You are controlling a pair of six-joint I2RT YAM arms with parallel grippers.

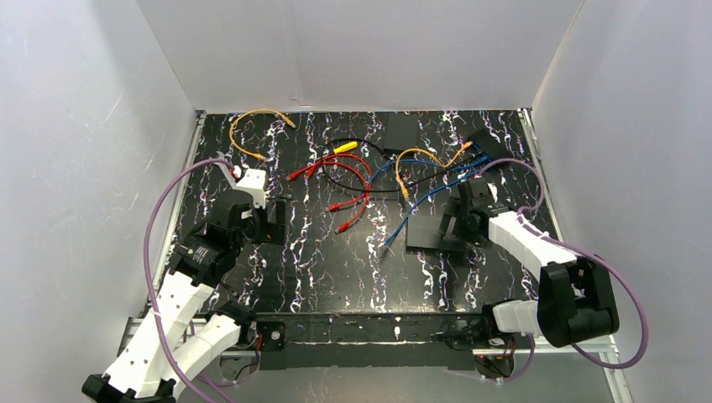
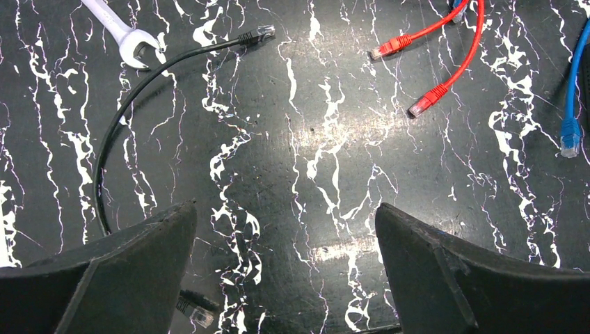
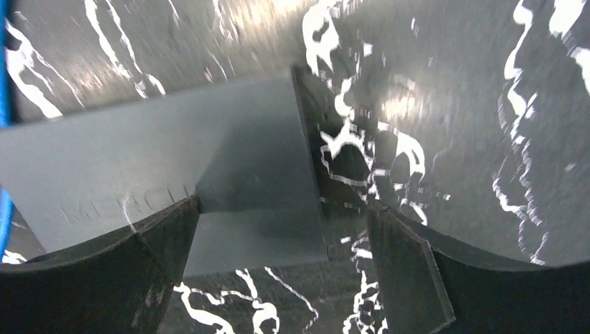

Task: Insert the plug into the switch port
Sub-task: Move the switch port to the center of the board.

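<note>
The task is only just getting under way: neither gripper is carrying a plug, and nothing is being pushed into a port. The left gripper (image 2: 284,219) is hovering over the table (image 2: 313,160) on the left side, its jaws standing wide with nothing between them. Ahead of it a black plug (image 2: 259,33) is lying free on the end of its cable, with a wrench (image 2: 129,40) just beside that cable. Two red plugs (image 2: 389,47) are lying further right, and a blue plug (image 2: 570,136) is resting at the far right edge of the wrist view. All of them are loose on the surface. The right gripper (image 3: 282,209) is hanging low over the switch (image 3: 139,160), a flat grey box lying right of centre. Its jaws are likewise spread wide, one finger over the box's top and the other over the table past its edge, so it is gripping nothing. Whether the fingers are touching the box I cannot tell. No ports are showing in any view, so the side they are facing is unclear. From above, the blue plug is lying near the switch's left edge, which makes it the likeliest candidate, though that is only a guess. Nearly everything is left to do: taking hold of a plug, perhaps steadying the switch with the other gripper, lining the plug up with a port, and pressing it home.
</note>
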